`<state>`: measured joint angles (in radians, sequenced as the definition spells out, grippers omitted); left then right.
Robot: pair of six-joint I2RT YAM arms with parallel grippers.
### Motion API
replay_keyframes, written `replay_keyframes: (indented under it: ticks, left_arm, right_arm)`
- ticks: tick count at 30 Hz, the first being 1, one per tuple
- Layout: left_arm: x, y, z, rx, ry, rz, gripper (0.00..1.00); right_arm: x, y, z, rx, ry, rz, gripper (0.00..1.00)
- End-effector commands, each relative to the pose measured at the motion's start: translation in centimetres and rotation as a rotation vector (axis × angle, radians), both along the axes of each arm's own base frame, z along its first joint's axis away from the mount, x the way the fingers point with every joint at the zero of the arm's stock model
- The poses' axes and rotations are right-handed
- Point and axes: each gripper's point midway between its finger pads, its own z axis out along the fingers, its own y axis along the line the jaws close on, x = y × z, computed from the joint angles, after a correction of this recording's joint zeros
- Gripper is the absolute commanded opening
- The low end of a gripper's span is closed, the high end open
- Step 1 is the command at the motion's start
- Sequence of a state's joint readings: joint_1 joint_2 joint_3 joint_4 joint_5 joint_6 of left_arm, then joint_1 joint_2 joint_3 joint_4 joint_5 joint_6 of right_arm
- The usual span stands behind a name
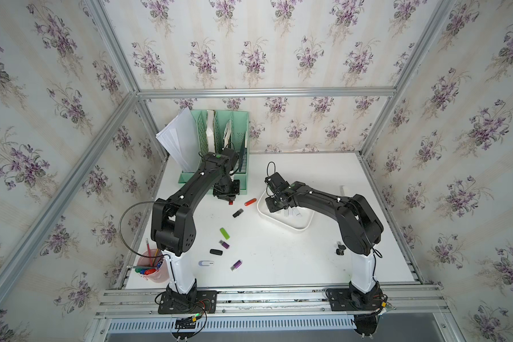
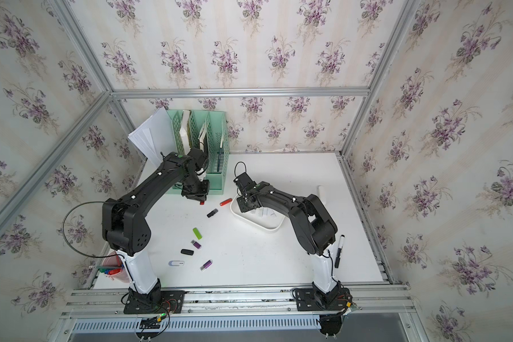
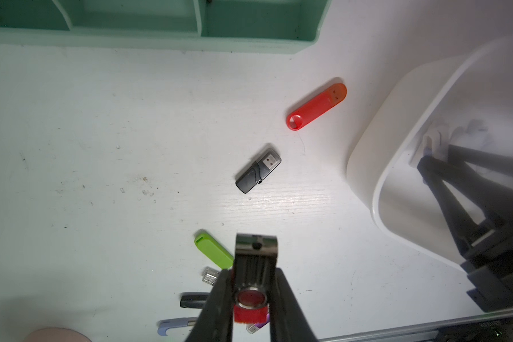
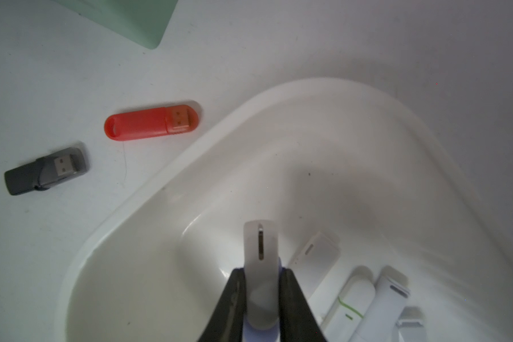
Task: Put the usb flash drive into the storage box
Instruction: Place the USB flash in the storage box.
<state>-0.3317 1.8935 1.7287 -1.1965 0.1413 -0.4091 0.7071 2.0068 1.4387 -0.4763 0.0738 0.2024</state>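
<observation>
My left gripper (image 3: 253,284) is shut on a red usb flash drive with a dark metal swivel cover (image 3: 256,254), held above the table in front of the green organizer, left of the storage box (image 1: 296,228). My right gripper (image 4: 261,278) is shut on a pale white and lilac drive (image 4: 261,245) and hangs inside the white storage box (image 4: 160,192), where several white drives (image 4: 353,302) lie. Loose on the table are an orange-red drive (image 1: 250,202), a dark grey one (image 1: 237,213), a green one (image 1: 224,233) and several more nearer the front.
The mint-green file organizer (image 1: 219,142) with papers stands at the back left, close behind the left gripper. A pink pen cup (image 1: 153,266) sits at the front left by the left arm's base. A black marker (image 2: 339,251) lies by the right arm's base.
</observation>
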Motion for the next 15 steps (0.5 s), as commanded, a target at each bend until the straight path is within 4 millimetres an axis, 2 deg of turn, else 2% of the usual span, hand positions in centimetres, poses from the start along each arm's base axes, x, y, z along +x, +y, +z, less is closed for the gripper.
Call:
replay_keyframes:
  ticks: [1,15]
  left_arm:
    - [-0.4,0.2,0.2,0.008,0.004,0.005,0.23]
    - [-0.5,0.1,-0.3,0.009,0.01,0.001,0.23]
  right_arm:
    - [0.8,0.2,-0.4,0.004,-0.011,0.002,0.21]
    - [2.2,-0.7,-2.6,-0.022,0.001,-0.013,0.21]
